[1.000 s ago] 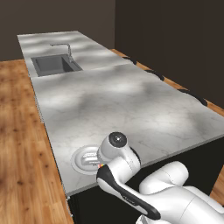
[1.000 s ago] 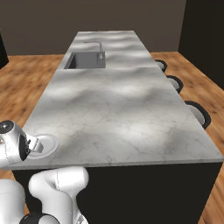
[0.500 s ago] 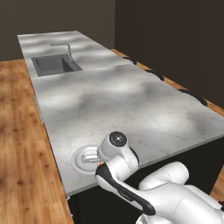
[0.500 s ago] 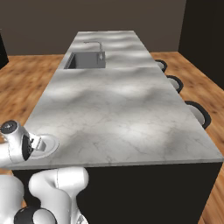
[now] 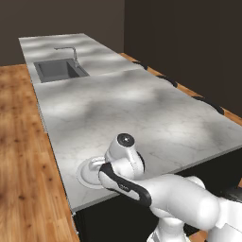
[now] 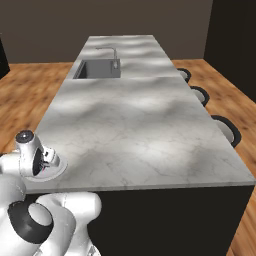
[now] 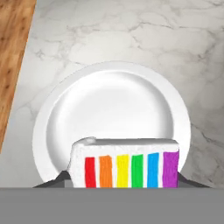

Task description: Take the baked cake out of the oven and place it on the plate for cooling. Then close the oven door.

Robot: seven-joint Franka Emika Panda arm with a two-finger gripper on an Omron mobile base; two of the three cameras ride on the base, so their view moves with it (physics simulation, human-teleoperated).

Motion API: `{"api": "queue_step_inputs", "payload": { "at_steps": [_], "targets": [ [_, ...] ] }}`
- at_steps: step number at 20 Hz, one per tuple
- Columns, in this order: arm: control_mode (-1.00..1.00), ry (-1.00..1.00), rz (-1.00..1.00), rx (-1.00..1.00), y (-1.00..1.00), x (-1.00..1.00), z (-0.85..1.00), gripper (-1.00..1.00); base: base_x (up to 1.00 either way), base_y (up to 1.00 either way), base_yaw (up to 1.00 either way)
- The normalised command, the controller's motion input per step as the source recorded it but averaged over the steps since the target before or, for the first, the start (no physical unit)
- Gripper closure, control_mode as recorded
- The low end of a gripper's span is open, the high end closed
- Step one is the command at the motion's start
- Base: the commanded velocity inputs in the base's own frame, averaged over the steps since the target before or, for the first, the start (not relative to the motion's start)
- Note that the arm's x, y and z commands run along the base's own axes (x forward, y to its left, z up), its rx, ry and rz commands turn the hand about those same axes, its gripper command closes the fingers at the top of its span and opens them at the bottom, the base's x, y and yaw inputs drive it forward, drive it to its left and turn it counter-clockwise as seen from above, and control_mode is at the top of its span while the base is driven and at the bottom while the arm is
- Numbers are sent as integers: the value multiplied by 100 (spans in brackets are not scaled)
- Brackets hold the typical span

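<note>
Left base view: my arm's bent over the plate near the marble counter corner. Right base view, same plate, same spot. Hand view: cake with white frosting and rainbow stripes, clamped in my jaws just above the white plate.

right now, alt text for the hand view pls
A cake slice with rainbow layers sits between the gripper tips, held over a round white plate. The plate rests on a grey marble counter, with wood floor at the left edge.
</note>
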Motion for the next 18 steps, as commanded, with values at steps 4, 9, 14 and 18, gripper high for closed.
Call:
{"api": "queue_step_inputs", "payload": {
  "at_steps": [4, 9, 14, 18],
  "targets": [
    [-100, 24, 1, -22, 22, 28, 0, 100, 0, 0, 0],
    [-100, 11, 2, -20, 22, 14, -2, 100, 0, 0, 0],
    [-100, 0, 7, -2, 9, 4, -16, 100, 0, 0, 0],
    [-100, -3, 8, 0, -1, -1, -26, 100, 0, 0, 0]
  ]
}}
